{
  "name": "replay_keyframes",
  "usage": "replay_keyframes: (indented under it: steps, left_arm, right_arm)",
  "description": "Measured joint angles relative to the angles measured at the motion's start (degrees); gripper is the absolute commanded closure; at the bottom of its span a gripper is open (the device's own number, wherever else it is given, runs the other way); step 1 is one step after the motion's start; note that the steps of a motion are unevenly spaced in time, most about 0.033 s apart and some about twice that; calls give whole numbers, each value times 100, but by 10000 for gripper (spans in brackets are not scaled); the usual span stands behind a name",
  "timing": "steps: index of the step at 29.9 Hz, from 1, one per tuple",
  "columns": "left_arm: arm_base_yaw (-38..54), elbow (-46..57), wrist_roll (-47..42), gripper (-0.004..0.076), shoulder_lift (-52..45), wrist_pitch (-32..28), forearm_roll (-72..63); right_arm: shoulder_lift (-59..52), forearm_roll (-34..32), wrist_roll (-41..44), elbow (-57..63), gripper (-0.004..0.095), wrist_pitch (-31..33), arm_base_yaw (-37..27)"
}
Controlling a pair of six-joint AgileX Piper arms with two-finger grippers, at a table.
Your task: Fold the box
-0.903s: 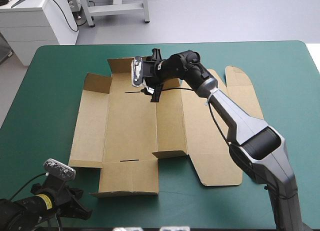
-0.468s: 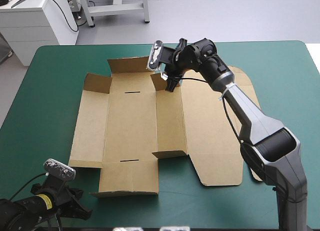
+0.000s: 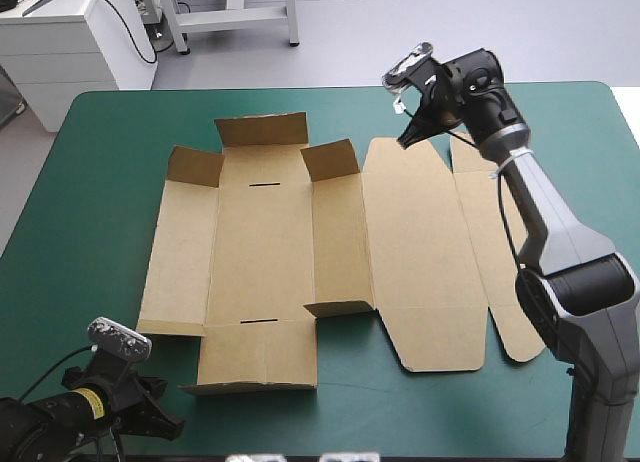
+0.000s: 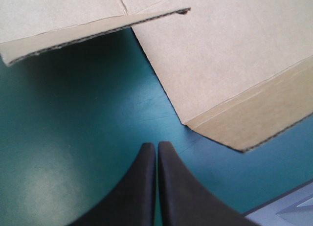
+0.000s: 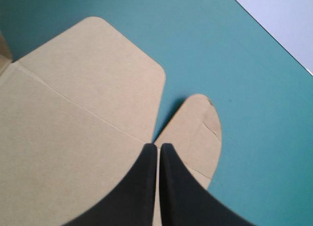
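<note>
Brown corrugated board, the box [image 3: 260,252] lies largely flat mid-table on the teal-green cover [image 3: 100,162], rounded tabs [image 5: 195,133] beneath the right gripper [image 5: 158,146], which, like the left gripper [image 4: 157,146], has its black fingers [image 5: 142,187] pressed together.

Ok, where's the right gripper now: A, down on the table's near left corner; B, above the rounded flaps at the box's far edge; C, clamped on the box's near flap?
B: the right gripper, shut and holding nothing, hangs over the rounded flaps at the far edge of the box.
</note>
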Motion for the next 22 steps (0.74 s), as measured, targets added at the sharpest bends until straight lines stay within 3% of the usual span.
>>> replay_keyframes:
  steps: [8,17,22]
  left_arm:
    - [0,0,0,731,0,0,0]
    - [0,0,0,731,0,0,0]
    - [0,0,0,731,0,0,0]
  right_arm:
    - [-521,96,495,0,908,405,-845]
    - [-1073,1078,429,0,908,481,-1794]
    - [-1642,1196,361,380,908,481,-1959]
